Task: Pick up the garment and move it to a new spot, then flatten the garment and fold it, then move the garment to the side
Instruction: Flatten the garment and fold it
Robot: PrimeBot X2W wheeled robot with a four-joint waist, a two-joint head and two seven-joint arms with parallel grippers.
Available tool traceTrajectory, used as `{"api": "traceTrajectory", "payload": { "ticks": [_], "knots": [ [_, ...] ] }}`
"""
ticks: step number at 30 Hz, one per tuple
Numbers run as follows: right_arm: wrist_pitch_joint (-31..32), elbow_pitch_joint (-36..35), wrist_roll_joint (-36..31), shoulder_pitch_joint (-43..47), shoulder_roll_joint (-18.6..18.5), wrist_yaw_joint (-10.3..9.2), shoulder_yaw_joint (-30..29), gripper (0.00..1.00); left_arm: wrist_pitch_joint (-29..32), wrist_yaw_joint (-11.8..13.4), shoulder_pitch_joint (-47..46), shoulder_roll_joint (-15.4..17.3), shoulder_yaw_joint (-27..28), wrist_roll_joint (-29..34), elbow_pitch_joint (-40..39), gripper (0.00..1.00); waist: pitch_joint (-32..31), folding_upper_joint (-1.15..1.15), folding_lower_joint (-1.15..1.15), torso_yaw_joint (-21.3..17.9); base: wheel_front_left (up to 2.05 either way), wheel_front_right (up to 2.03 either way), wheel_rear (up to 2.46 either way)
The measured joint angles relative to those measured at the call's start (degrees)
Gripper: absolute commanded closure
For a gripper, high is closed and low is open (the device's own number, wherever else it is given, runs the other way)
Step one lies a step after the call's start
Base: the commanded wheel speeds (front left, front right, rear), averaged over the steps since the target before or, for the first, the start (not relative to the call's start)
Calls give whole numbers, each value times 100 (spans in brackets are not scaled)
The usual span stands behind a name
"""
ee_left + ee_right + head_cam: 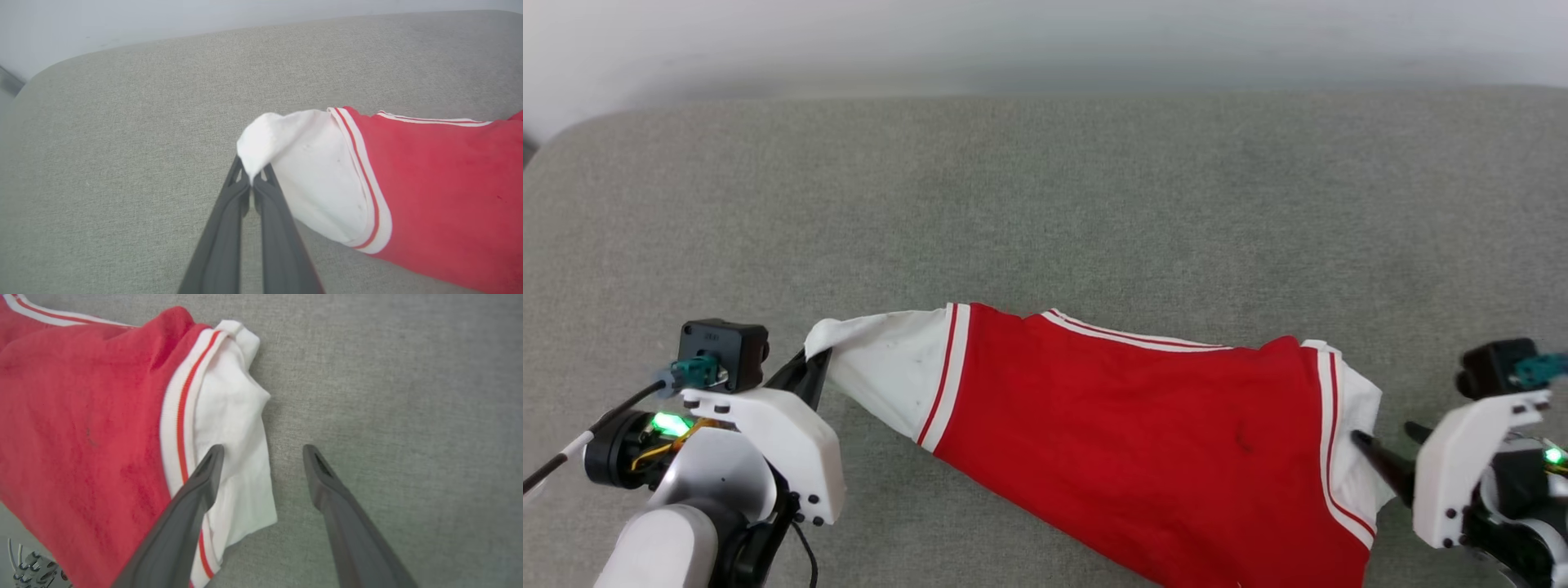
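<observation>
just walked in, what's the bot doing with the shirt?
Robot is working a red garment on a grey cushion. Left gripper is shut on the tip of one white sleeve. Right gripper is open at the other sleeve, one finger over the white fabric, one over the cushion. Garment is rumpled, not yet folded.

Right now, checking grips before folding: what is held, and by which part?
Left gripper pinches the red shirt by its white sleeve tip; right gripper is open, holding nothing.
</observation>
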Motion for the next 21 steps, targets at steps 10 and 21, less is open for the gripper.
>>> {"api": "traceTrajectory", "payload": {
  "ticks": [10, 21],
  "knots": [
    [417, 866, 417, -769, -193, 1, 995, 0, -69, -76, -249, -45, -101, -8, 32, 100, 367, 0, 0, 71, 0, 0, 0],
    [78, 1209, 675, -1237, -391, 0, 1616, 100, -246, -103, -298, -56, -18, -151, 236, 100, 128, 0, 0, 12, 0, 0, 0]
  ]
}}
